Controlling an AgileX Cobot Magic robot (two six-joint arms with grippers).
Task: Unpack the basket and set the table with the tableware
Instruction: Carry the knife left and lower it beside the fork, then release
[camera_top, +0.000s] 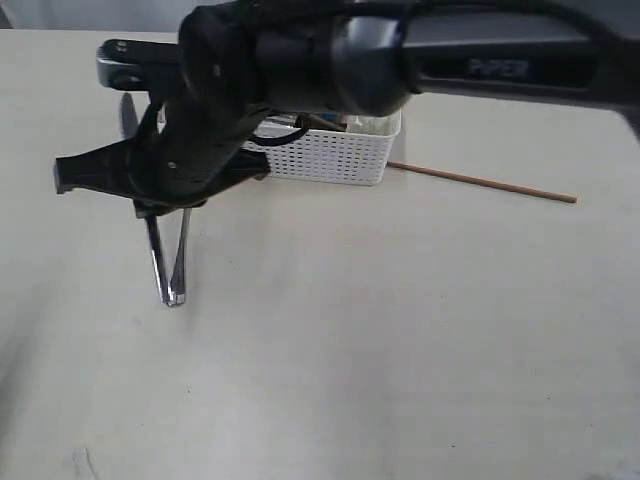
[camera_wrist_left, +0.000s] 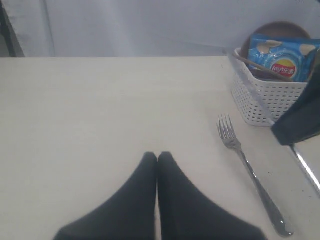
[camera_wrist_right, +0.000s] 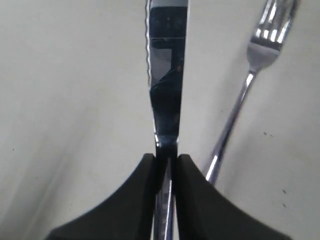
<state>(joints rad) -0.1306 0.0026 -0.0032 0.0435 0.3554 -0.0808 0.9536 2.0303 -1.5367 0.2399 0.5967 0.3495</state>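
Note:
My right gripper is shut on the handle of the steel knife. The blade points away from it, held up well above the table. The steel fork lies below the knife, and the fork also shows near the basket. In the exterior view the right arm reaches across to the left, with its gripper above two steel handles that meet in a V. The white basket stands behind. My left gripper is shut and empty above bare table.
The basket holds a blue chip bag and a brown plate. One wooden chopstick lies on the table right of the basket. A dark part of the right arm hangs close to the basket.

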